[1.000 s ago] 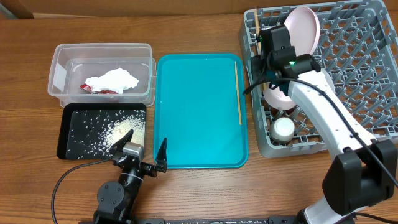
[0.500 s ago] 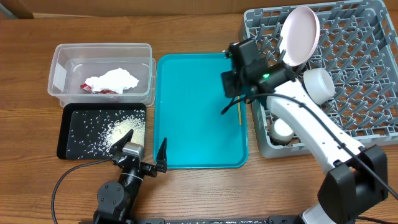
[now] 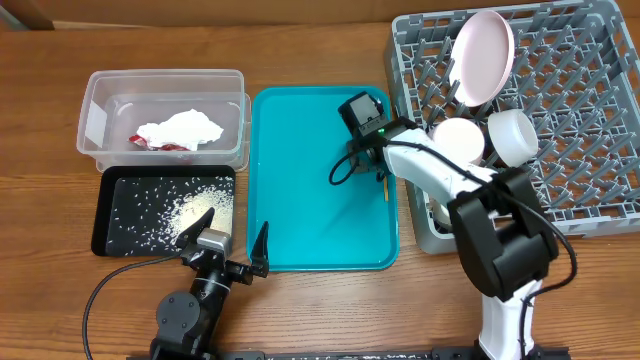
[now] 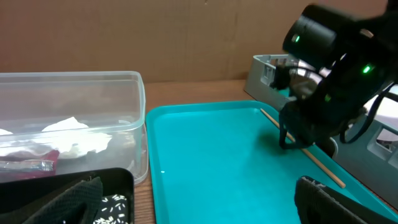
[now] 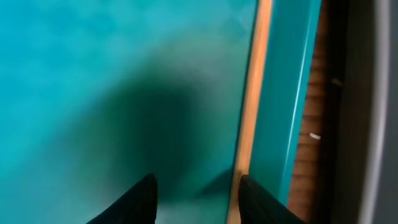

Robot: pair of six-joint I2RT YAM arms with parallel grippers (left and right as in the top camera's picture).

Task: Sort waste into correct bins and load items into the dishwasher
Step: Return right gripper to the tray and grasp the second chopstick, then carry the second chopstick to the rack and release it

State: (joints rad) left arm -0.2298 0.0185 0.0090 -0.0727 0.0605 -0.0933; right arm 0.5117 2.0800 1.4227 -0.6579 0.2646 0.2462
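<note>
Fingertips (image 5: 144,198) of the right jaws are standing well apart, black and tapered, gripping nothing. The thin tan wooden chopstick (image 5: 252,93) is lying just at the inner edge of one tip, along the raised rim of the smooth teal tray (image 3: 310,200) at the centre of the overhead frame. The left jaws are gaping wide and empty at the lower left, near the tray's corner. Right of the tray, the grey gridded dish rack (image 3: 590,120) is holding a pale round plate (image 3: 482,50) upright among its pegs, with white bowls (image 3: 512,135) beside it. At the upper left, the clear round-cornered tub (image 3: 95,100) is holding the crumpled white napkin (image 3: 180,128) and the red wrapper (image 3: 150,143). Below it, rice grains (image 3: 190,208) are lying scattered in the matte black tray (image 3: 100,245) on the wood-grain worktop (image 3: 300,310).
</note>
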